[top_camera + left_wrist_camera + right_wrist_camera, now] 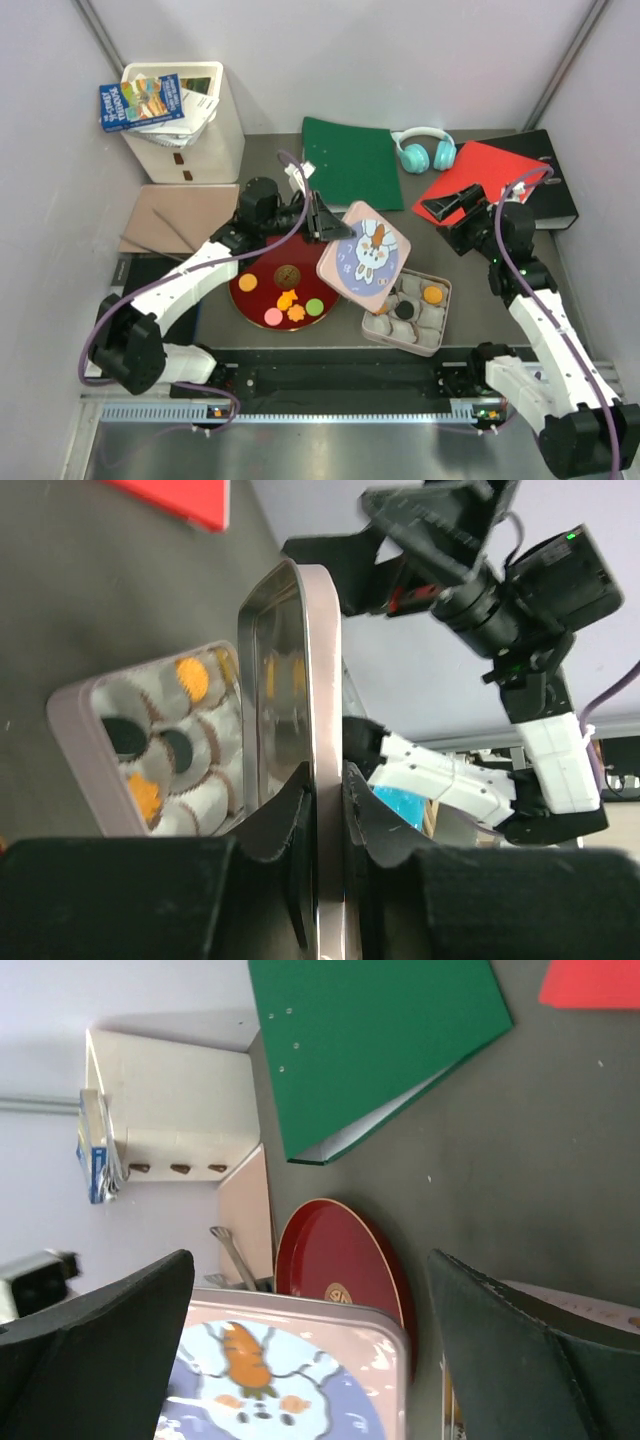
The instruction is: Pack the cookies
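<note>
My left gripper [325, 226] is shut on the edge of a pink tin lid [363, 250] with a rabbit picture and holds it tilted in the air. The left wrist view shows the lid [325, 680] edge-on between the fingers [290, 820]. Under and right of it the open tin [441, 320] holds paper cups, orange cookies [432, 294] and black ones [404, 311]. The red plate [250, 303] carries loose cookies: orange [247, 283], pink [273, 317], green [314, 307]. My right gripper [450, 205] hangs open behind the tin with nothing in it.
At the back lie a green folder [352, 160], teal headphones [425, 150], a red folder [480, 175] and a black book [550, 180]. A white bin [190, 120] with a booklet stands back left. Metal tongs rest on a tan board [170, 205] beside the plate.
</note>
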